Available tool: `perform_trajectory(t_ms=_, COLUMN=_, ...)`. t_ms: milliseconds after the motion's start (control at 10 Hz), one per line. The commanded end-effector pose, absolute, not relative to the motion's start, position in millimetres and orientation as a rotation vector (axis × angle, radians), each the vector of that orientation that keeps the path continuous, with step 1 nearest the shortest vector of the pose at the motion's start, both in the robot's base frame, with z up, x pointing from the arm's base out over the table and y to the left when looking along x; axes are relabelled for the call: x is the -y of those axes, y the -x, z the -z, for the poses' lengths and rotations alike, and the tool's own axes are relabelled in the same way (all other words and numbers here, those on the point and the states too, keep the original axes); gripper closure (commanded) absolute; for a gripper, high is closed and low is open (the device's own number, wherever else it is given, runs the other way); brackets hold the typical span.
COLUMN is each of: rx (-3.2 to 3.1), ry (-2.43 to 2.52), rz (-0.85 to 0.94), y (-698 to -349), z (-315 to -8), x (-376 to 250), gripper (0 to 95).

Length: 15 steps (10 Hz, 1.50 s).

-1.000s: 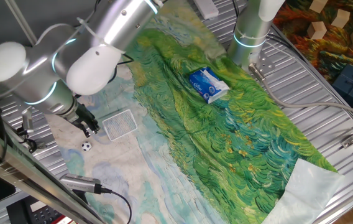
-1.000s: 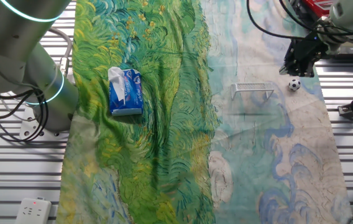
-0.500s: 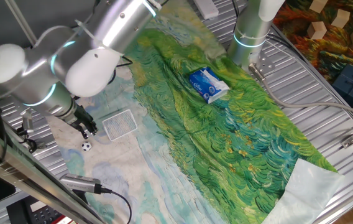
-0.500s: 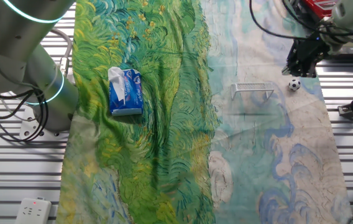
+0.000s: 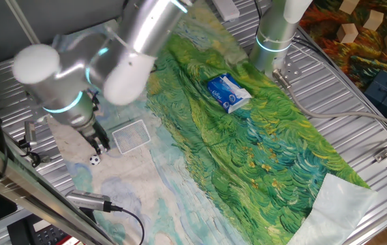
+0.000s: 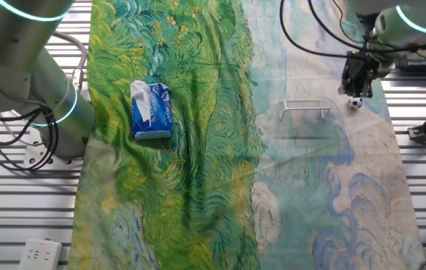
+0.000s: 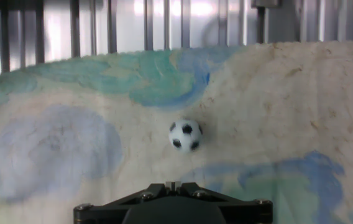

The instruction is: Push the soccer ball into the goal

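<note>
The soccer ball [image 5: 95, 160] is a tiny white ball with black patches, resting on the pale part of the painted cloth. In the other fixed view the soccer ball [image 6: 355, 103] lies just right of the goal [image 6: 307, 109], a small white mesh frame. From the first fixed view the goal [image 5: 131, 135] sits up and right of the ball. My gripper [image 5: 101, 145] hangs low between ball and goal, close to the ball, with nothing in it. In the hand view the soccer ball [image 7: 186, 135] lies just beyond my shut gripper [image 7: 173, 185].
A blue-and-white packet [image 5: 227, 92] lies on the green part of the cloth. A second arm's base [image 5: 275, 41] stands at the back. A black cable and probe [image 5: 91, 200] lie near the table's front edge. The cloth's edge meets metal slats [image 7: 133, 28] just beyond the ball.
My arm has swung and turned over the cloth. The gripper has come down nearer to the ball. Ball and goal have not moved.
</note>
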<state>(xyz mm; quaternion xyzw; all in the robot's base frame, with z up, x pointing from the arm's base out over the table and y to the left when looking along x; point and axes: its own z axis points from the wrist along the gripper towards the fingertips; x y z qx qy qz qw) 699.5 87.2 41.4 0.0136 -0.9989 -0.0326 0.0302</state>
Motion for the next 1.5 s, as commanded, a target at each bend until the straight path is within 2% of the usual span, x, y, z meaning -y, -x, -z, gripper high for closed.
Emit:
perform_trajectory(t_ms=100, rx=3.114, ry=-0.047, rz=0.108, y=-705.7, z=-33.4, x=-88.2, gripper=95.0)
perform_trajectory(t_ms=300, rx=3.123, ry=-0.042, rz=0.107, y=-725.6, z=-32.1, x=-94.1, gripper=95.0)
perform_trajectory(t_ms=800, rx=3.133, ry=-0.022, rz=0.099, y=-734.4, z=-27.2, x=-105.3, gripper=95.0)
perform_trajectory(t_ms=1000, rx=3.124, ry=-0.126, rz=-0.014, y=-735.2, z=-16.6, x=-102.4, gripper=95.0)
perform_trajectory(t_ms=1400, rx=3.058, ry=-0.344, rz=-0.08, y=-712.5, z=6.0, x=-36.8, gripper=95.0)
perform_trajectory(t_ms=1500, rx=3.045, ry=-0.384, rz=-0.059, y=-702.0, z=-0.9, x=-19.8, gripper=95.0)
